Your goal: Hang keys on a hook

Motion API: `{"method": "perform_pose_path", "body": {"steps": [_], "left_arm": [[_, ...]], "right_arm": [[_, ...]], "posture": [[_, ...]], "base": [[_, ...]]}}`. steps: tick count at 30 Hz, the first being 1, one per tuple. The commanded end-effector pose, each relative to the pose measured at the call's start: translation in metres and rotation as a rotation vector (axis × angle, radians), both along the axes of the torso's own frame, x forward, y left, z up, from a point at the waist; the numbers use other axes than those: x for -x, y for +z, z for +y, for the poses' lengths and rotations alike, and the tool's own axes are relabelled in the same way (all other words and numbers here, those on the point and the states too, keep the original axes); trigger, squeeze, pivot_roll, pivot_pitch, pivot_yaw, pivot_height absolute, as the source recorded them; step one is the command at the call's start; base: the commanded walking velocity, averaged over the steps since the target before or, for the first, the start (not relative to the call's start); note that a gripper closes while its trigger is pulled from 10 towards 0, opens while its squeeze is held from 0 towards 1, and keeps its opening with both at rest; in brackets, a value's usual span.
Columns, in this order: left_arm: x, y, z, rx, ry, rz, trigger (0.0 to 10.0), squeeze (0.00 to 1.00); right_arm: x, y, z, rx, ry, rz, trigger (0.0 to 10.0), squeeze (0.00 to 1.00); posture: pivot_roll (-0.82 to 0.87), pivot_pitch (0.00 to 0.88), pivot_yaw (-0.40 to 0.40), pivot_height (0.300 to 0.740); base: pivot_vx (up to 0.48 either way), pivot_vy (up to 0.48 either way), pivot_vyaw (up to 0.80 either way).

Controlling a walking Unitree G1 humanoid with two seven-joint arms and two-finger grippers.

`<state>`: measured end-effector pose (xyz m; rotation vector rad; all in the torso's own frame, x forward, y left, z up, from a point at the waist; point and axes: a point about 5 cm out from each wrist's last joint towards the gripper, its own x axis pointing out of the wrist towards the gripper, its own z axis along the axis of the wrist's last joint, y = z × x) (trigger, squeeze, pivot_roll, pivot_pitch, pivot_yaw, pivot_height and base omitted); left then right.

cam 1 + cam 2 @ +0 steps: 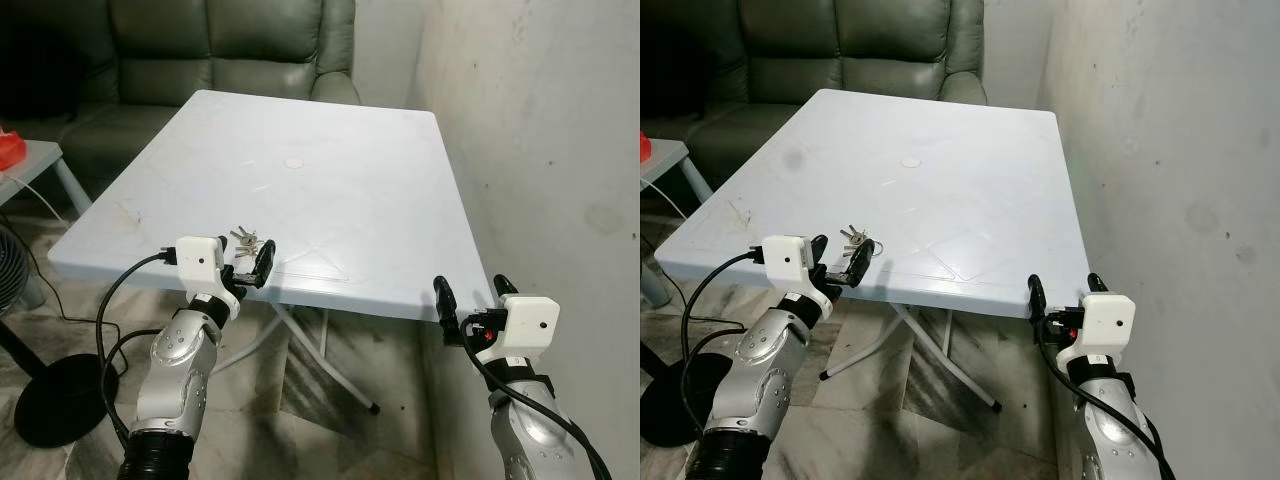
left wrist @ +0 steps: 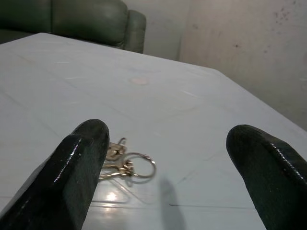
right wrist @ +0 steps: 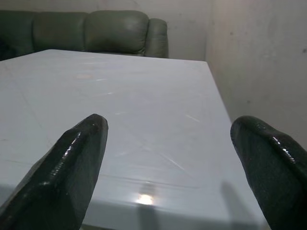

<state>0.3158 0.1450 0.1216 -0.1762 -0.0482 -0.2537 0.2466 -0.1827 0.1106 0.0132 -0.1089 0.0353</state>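
A small bunch of keys on a ring (image 1: 245, 238) lies on the white table (image 1: 330, 150) close to its near edge, left of centre. My left gripper (image 1: 252, 268) is open at that edge, its fingertips just short of the keys. In the left wrist view the keys (image 2: 125, 163) lie flat between and beyond the two black fingers (image 2: 81, 163), nearer one of them. My right gripper (image 1: 472, 292) is open and holds nothing, level with the table's near right corner, beside the wall.
A plain plaster wall (image 1: 560, 150) runs along the table's right side. A dark green sofa (image 1: 220, 50) stands behind the table. On the left are a fan with a round base (image 1: 60, 395), a cable, and a small side table (image 1: 35, 160) with a red object.
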Motion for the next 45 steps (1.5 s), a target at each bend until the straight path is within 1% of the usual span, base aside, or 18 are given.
{"method": "perform_pose_path", "body": {"steps": [1, 17, 29, 36, 38, 42, 45], "left_arm": [[-0.0012, 0.0024, 0.0024, -0.01, 0.005, -0.002, 10.0, 0.0], [-0.0012, 0.0021, 0.0026, -0.01, 0.012, 0.006, 10.0, 0.0], [-0.0021, 0.0016, 0.0009, -0.008, 0.011, 0.01, 10.0, 0.0], [-0.0023, 0.0017, 0.0011, -0.011, 0.011, 0.012, 10.0, 0.0], [-0.0021, 0.0016, 0.0007, -0.013, 0.009, 0.012, 10.0, 0.0], [-0.0025, 0.0015, 0.0005, -0.014, 0.008, 0.012, 10.0, 0.0], [-0.0027, 0.0017, 0.0008, -0.013, 0.008, 0.014, 10.0, 0.0]], "right_arm": [[-0.0011, 0.0026, 0.0032, -0.013, 0.005, -0.009, 10.0, 0.0], [0.0005, 0.0021, 0.0064, -0.021, 0.016, 0.0, 10.0, 0.0], [0.0009, 0.0019, 0.0061, -0.014, 0.02, 0.005, 10.0, 0.0], [0.001, 0.0012, 0.0081, 0.014, 0.035, 0.016, 10.0, 0.0], [0.0007, 0.0015, 0.0093, 0.041, 0.041, 0.017, 10.0, 0.0], [0.0003, 0.0012, 0.0084, -0.016, 0.031, 0.012, 10.0, 0.0], [-0.0002, 0.0018, 0.0089, -0.01, 0.033, 0.008, 10.0, 0.0]], "posture": [[-0.03, 0.0, -0.031, 0.74], [-0.03, 0.0, -0.035, 0.74], [-0.03, 0.0, -0.039, 0.74], [-0.03, 0.0, -0.039, 0.74], [-0.03, 0.0, -0.039, 0.74], [-0.03, 0.0, -0.039, 0.74], [-0.03, 0.0, -0.039, 0.74]], "base": [[0.0, 0.48, 0.0], [0.0, 0.48, 0.0], [0.0, 0.358, 0.0], [0.0, 0.367, 0.0], [0.0, 0.368, 0.8], [0.0, 0.361, 0.51], [0.0, 0.227, 0.0]]}}
